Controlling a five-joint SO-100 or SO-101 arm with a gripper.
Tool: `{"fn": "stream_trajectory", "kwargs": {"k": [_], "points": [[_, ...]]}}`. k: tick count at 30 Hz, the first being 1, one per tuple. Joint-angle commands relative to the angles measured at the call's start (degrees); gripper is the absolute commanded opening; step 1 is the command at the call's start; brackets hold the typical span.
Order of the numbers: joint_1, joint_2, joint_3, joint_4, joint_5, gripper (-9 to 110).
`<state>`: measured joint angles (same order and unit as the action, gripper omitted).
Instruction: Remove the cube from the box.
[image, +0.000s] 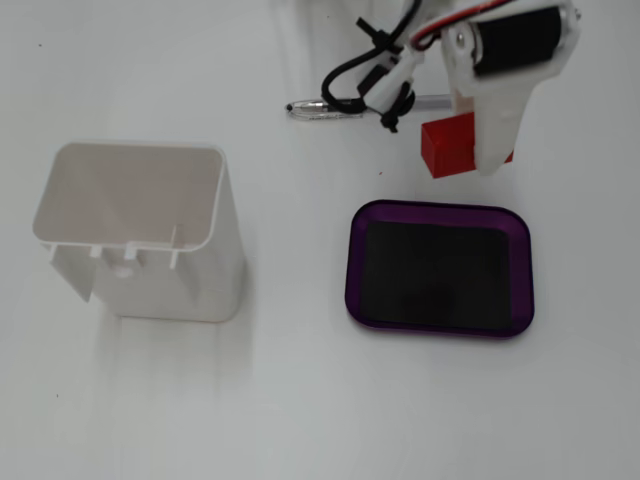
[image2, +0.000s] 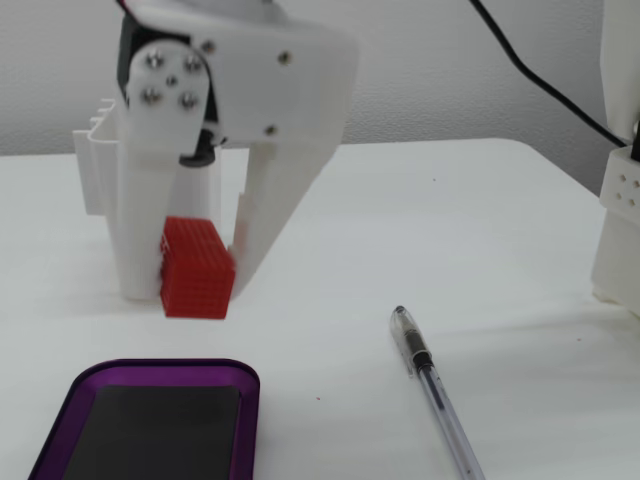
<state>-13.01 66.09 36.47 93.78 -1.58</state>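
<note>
Red cube (image2: 197, 268) shows studs only from the low fixed view.

White arm reaching down, gripper (image2: 205, 275) jaws closed on the red cube (image2: 196, 268), seemingly lifted

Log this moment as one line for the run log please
gripper: shut on cube | cube: lifted, outside purple box | box: empty | white container: empty | pen: on table

You're on a hobby or lab-style desk setup: plain white bench (image: 300, 400), bare white wall (image2: 450, 60) behind it, 3D-printed white arm parts with loose black cabling (image: 345, 75), a ballpoint pen (image2: 435, 390) lying around.
</note>
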Motion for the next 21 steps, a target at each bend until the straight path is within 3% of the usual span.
{"fn": "stream_trajectory", "kwargs": {"k": [1,9,21], "points": [[0.3,7.7,1.5,2.2,-0.1,-1],[0.3,23.4,23.3,-2.8,0.2,-1],[0.5,44.2,76.2,-38.1,-0.4,-1]]}}
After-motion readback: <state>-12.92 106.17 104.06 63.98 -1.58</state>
